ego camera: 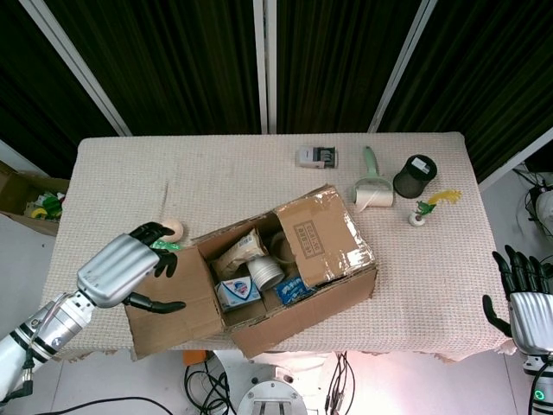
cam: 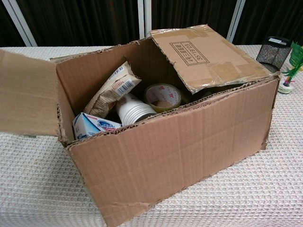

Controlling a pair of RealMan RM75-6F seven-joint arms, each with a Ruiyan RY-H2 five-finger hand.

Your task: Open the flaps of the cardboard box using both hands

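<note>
The cardboard box [ego camera: 302, 298] stands near the table's front edge and fills the chest view [cam: 175, 151]. Its left flap [ego camera: 177, 307] is folded outward and lies about level [cam: 28, 97]. My left hand [ego camera: 121, 270] is open above that flap, holding nothing. The taped right flap [ego camera: 324, 238] still lies over the box's right half [cam: 208, 54]. A snack pouch [cam: 111, 90], a white cup, a tape roll and a small carton show inside. My right hand [ego camera: 523, 303] hangs off the table's right side, fingers spread, holding nothing.
An egg [ego camera: 175, 230] and a green packet [ego camera: 162, 247] lie just beyond the left flap. A lint roller [ego camera: 373, 186], a black mesh cup [ego camera: 416, 175], a small green-and-yellow toy [ego camera: 423, 212] and a grey device [ego camera: 318, 156] sit at the back right.
</note>
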